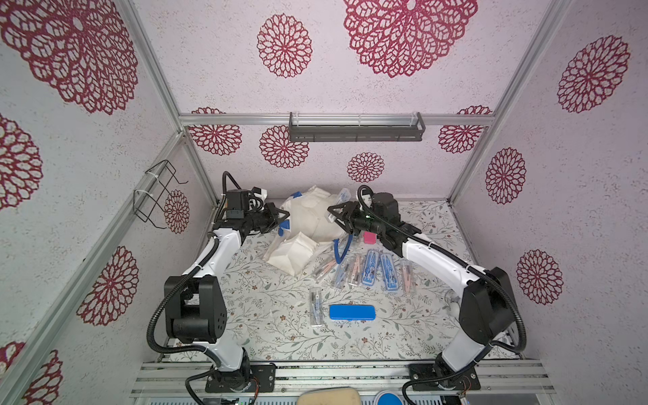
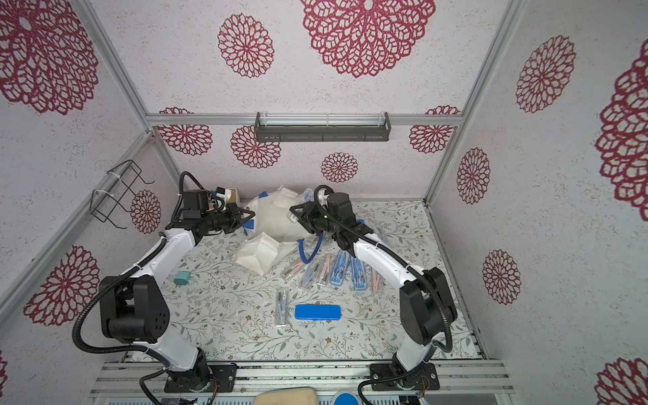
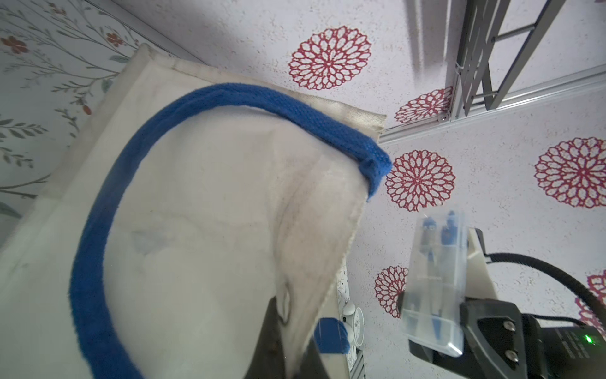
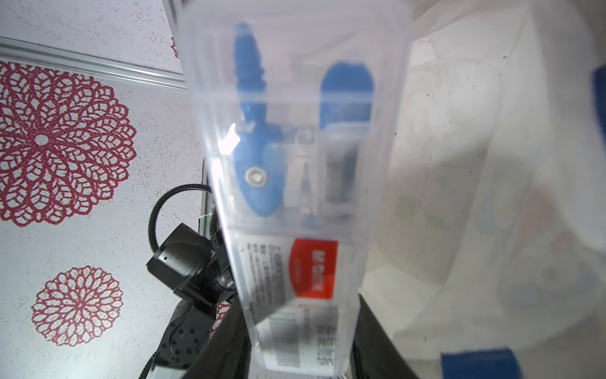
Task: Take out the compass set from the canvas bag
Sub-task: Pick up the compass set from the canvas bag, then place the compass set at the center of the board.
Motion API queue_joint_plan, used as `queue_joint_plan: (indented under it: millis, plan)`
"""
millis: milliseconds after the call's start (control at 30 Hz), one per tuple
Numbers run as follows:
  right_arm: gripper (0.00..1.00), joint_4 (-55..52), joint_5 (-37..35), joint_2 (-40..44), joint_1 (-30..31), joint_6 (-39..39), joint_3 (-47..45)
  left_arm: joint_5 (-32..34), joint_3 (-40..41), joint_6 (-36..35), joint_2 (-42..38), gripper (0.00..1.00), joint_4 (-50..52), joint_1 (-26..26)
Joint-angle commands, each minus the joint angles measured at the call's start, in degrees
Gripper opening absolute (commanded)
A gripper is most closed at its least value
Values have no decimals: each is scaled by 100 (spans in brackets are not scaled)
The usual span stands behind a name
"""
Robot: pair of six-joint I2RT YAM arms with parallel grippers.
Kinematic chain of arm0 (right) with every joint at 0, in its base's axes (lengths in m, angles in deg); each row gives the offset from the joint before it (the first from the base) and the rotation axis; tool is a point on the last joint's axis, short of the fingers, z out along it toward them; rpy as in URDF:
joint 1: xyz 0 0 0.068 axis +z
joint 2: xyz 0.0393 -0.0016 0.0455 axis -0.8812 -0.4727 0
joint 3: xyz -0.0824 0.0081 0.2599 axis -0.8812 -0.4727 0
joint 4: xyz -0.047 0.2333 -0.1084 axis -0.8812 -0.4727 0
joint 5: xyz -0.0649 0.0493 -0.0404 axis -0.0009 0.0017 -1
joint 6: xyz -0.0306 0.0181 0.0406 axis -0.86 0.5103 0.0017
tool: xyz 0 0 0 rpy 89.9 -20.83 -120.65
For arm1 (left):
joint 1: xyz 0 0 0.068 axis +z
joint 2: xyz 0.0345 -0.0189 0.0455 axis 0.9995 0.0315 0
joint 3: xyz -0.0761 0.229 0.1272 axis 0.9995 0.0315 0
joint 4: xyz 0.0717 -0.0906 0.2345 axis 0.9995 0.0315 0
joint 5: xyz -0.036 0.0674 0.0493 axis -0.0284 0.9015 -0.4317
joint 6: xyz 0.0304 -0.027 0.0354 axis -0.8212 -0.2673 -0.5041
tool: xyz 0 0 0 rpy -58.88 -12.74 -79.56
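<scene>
Two things are being held near the far edge of the desk (image 1: 280, 333). The left gripper (image 1: 282, 217) is clenching the rim of the canvas bag (image 1: 308, 214); the right gripper (image 1: 335, 215) is grasping the compass set (image 4: 295, 164).

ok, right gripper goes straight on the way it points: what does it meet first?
Likely the bag: the right gripper, holding a compass case, points at its bulging side. Depth is unclear, so it might pass just above.
</scene>
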Motion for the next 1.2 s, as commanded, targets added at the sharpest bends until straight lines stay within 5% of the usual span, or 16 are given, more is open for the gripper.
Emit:
queue_joint_plan:
  millis: [0,267,567,933,1167]
  plan:
    - [35,-778,-4,508,-247,-726,-108,-82,146,26,52,0,-130,126]
    - [34,-2604,-101,1229,-839,-1717,-1223,193,277,-66,-79,0,77,416]
    - [35,-4434,-596,1918,-816,-3138,-2816,968,-154,-402,-36,3,877,439]
    - [36,-5177,-1432,1888,468,-3677,-3420,1594,-227,-572,-103,29,1265,439]
    - [37,-5328,-1812,1479,574,-3828,-3496,1894,-190,-648,-400,47,1386,430]
